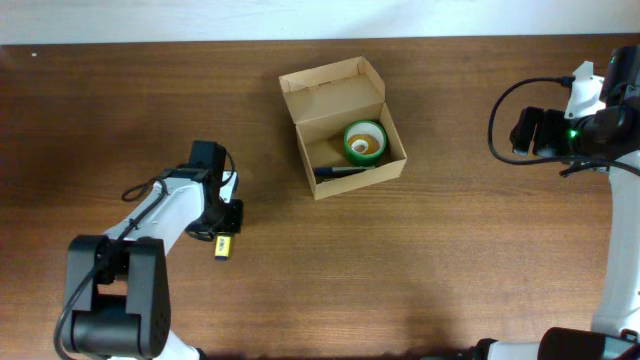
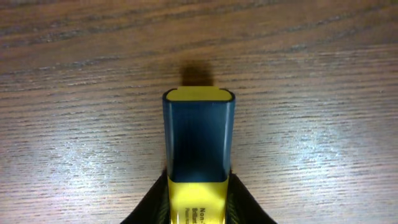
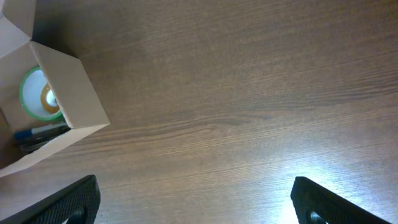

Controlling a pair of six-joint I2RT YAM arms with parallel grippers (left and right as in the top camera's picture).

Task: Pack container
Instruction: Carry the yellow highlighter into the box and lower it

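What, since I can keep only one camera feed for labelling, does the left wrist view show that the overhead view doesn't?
Only left wrist: the highlighter close up, with its dark blue cap and the small print on its yellow body. Only overhead: the open container holding a green tape roll and a pen, plus the right arm. Both: the left gripper clamped on the highlighter, and the wooden table.

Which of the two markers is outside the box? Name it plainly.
The yellow highlighter, clamped in the left gripper over the table. The other, a dark marker, lies inside the container beside the green tape roll.
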